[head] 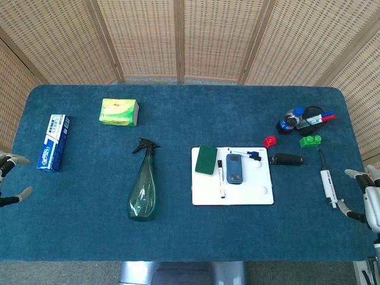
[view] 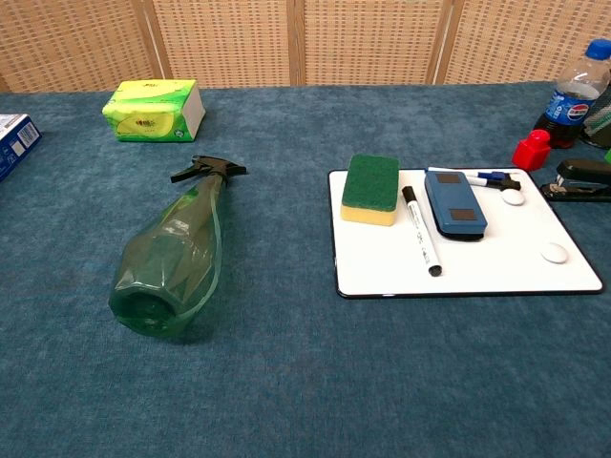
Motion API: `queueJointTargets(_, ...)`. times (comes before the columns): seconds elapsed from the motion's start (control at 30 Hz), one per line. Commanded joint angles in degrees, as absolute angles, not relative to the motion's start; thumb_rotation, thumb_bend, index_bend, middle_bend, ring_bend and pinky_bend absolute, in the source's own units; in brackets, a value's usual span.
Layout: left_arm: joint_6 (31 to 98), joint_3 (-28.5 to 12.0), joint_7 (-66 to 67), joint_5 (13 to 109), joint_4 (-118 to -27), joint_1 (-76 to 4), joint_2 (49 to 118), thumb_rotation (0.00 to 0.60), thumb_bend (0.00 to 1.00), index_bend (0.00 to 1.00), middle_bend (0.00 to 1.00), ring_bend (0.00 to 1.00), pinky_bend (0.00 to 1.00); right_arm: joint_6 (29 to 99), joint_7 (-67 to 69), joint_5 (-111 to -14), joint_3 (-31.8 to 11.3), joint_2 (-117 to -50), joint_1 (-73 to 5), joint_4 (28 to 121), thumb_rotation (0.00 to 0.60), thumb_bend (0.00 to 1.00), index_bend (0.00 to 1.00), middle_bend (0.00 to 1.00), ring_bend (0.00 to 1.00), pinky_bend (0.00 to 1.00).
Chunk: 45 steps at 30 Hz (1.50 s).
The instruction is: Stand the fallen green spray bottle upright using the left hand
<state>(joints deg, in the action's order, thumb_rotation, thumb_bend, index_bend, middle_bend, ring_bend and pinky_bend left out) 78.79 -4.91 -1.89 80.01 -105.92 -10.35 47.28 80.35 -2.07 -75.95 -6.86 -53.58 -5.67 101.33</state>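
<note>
The green spray bottle [head: 143,187] lies on its side on the blue table cover [head: 178,237], just left of the whiteboard [head: 232,196]. Its black trigger head [head: 145,145] points away from the robot, toward the far screen, and its wide base faces the near edge. In the chest view the bottle [view: 172,262] rests flat, base toward the camera, nothing touching it.

The left hand [head: 10,178] shows only at the left border of the head view, well to the left of the bottle. Its fingers [head: 18,159] are spread apart and hold nothing; a wide stretch of bare cover separates them from the bottle. The right hand [head: 367,196] sits at the right border, well to the right of the whiteboard, fingers apart and empty, just beside a white pipette-like tool [head: 327,185].

Left of the bottle, nearer the left hand, lies a toothpaste box [head: 53,142]. Beyond the bottle's head sits a green tissue pack [head: 119,111]. On the whiteboard rest a green sponge [head: 206,160], a marker [head: 221,178] and a blue eraser [head: 235,168].
</note>
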Motion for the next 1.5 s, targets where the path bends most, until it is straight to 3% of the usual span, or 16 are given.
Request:
queueJointTargets(0.03, 78.55, -4.84, -1.83, 79.93, -105.92, -10.39, 47.31, 0.6, 0.26, 0.34, 0.34, 0.26, 0.23, 80.23, -2.02, -75.91, -6.89, -53.64, -5.74, 101.26, 0.6, 0.28, 0.23, 0.31, 0.08, 0.16)
queueJointTargets(0.33, 78.44, -4.44, -1.85, 81.26, -107.12, -10.26, 45.95, 0.598, 0.26, 0.33, 0.34, 0.26, 0.24, 81.32, -0.78, -76.88, -6.63, -53.49, -5.03, 101.1, 0.6, 0.28, 0.23, 0.31, 0.08, 0.16)
queueJointTargets(0.57, 74.17, -4.26, -7.01, 85.54, -107.16, -13.19, 43.82, 0.599, 0.26, 0.33, 0.34, 0.26, 0.24, 81.49, -1.11, -76.98, -6.34, -53.36, -4.67, 101.52, 0.6, 0.28, 0.23, 0.31, 0.08, 0.16)
queueJointTargets(0.83, 65.54, -3.88, -14.15, 95.89, -104.77, -21.45, 43.01, 0.597, 0.26, 0.33, 0.34, 0.26, 0.23, 81.74, -2.6, -76.44, -6.56, -52.6, -4.59, 103.19, 0.6, 0.28, 0.23, 0.31, 0.08, 0.16)
queueJointTargets(1.2, 53.52, -1.14, -30.23, 111.89, -100.6, -38.34, 48.77, 0.567, 0.27, 0.32, 0.32, 0.23, 0.21, 83.87, -3.7, -75.36, -6.44, -51.54, -2.9, 104.88, 0.6, 0.28, 0.23, 0.31, 0.08, 0.16)
queueJointTargets(1.5, 50.81, 1.64, -34.27, 116.74, -97.81, -46.59, 55.02, 0.54, 0.27, 0.33, 0.3, 0.17, 0.15, 84.57, -3.6, -74.53, -6.44, -50.77, -1.97, 105.26, 0.6, 0.28, 0.23, 0.31, 0.07, 0.16)
